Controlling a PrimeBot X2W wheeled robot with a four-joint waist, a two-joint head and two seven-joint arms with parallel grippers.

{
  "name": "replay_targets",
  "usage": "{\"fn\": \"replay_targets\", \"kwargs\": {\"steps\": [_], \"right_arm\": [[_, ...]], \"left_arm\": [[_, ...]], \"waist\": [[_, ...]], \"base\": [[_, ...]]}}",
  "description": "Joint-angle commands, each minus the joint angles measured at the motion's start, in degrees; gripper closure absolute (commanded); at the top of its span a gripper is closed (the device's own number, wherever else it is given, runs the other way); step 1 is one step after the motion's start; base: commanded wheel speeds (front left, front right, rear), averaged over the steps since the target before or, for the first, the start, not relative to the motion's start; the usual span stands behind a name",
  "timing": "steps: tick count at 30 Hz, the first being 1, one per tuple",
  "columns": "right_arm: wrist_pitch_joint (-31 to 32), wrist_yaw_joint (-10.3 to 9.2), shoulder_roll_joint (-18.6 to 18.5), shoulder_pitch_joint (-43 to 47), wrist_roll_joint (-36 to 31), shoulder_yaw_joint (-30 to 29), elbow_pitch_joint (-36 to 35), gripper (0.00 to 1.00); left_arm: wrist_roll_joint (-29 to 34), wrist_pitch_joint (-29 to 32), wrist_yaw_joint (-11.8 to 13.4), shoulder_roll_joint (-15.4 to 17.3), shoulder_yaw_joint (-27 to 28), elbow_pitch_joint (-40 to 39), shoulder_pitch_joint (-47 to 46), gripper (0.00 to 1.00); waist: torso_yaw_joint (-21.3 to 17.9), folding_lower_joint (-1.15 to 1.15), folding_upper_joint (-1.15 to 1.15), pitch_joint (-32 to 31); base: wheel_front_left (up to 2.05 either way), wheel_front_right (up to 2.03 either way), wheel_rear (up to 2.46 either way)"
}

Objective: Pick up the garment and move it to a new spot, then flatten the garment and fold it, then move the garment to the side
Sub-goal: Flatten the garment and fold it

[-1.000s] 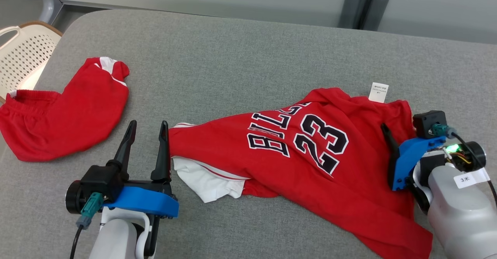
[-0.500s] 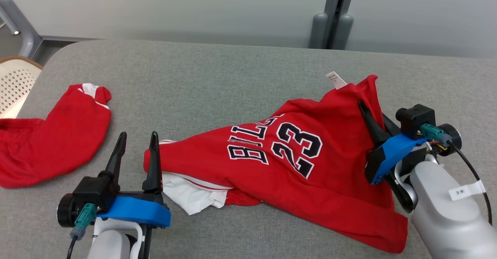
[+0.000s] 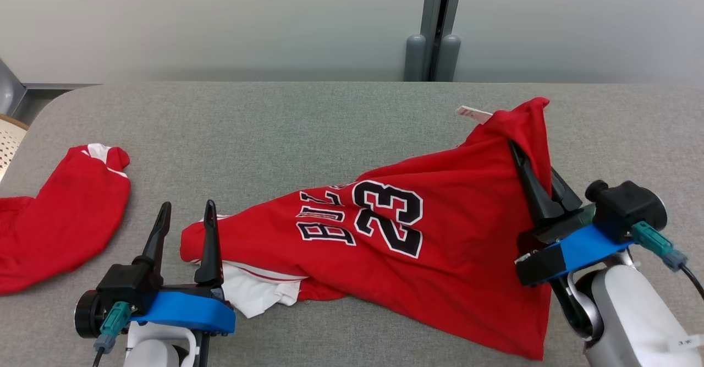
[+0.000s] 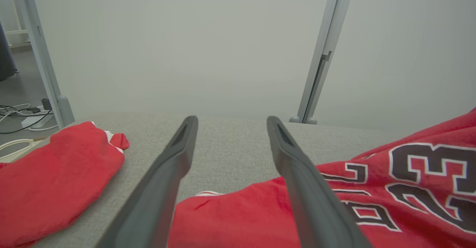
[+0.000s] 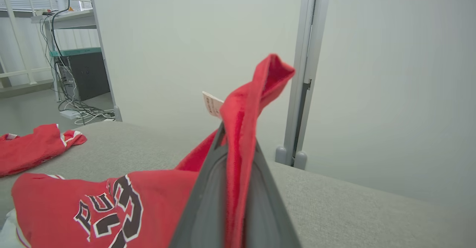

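R gripper [image 3: 531,158] is clamped on jersey [image 3: 412,246] edge at 2 o'clock; L gripper [image 3: 187,203], 7 o'clock, gapes fully, empty. Thin pinch may slip under the cloth's weight.

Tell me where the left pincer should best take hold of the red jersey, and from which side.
Probably the left end of the red jersey, lying low on the table over the white fabric. Come in from the left along the table: the open left pincer stands right beside it, and the right pincer is shut on the raised opposite edge.
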Motion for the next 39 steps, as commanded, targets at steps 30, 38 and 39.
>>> {"fn": "replay_targets", "kwargs": {"steps": [30, 38, 39], "right_arm": [[3.15, 0.01, -1.79, -10.13, -5.6, -4.84, 7.93, 1.0], [1.01, 0.0, -5.36, -21.27, -7.25, -5.19, 23.57, 1.0], [1.01, 0.0, -5.36, -21.27, -7.25, -5.19, 23.57, 1.0]], "left_arm": [[-1.14, -0.16, -0.13, -0.04, -2.55, -0.29, -3.38, 0.0], [-2.26, -0.17, -0.13, -0.04, -3.99, 0.0, -5.58, 0.0], [-2.26, -0.17, -0.13, -0.04, -3.99, 0.0, -5.58, 0.0]], "waist": [[4.83, 0.0, 0.0, 4.32], [9.27, 0.0, 0.0, 7.52], [9.27, 0.0, 0.0, 7.52]], "base": [[0.0, 0.0, 0.0], [0.0, 0.0, 0.0], [0.0, 0.0, 0.0]]}}
